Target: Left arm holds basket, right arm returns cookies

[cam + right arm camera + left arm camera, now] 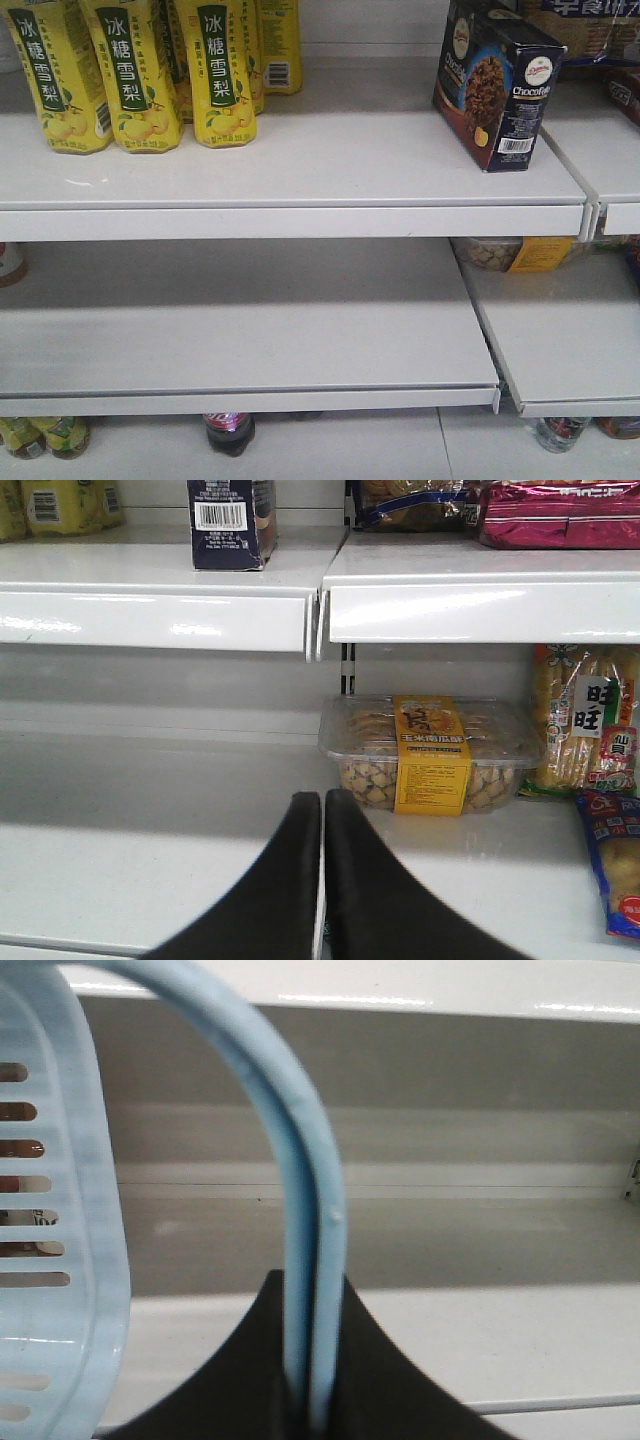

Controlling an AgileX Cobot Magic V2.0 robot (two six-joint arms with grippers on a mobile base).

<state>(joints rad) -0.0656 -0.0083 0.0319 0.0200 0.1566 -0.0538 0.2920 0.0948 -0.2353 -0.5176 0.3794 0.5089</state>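
Observation:
The dark navy cookies box stands upright on the upper shelf at the right end; its barcode side also shows at the top of the right wrist view. My right gripper is shut and empty, down in front of the lower shelf, well below the box. My left gripper is shut on the arched handle of the light blue basket, whose slotted side fills the left of that view. Neither arm shows in the front view.
Yellow drink cartons stand at the upper shelf's left. A clear biscuit tub with a yellow label and snack packs sit on the lower right shelf. Pink packs lie on the upper right shelf. Bottles stand below.

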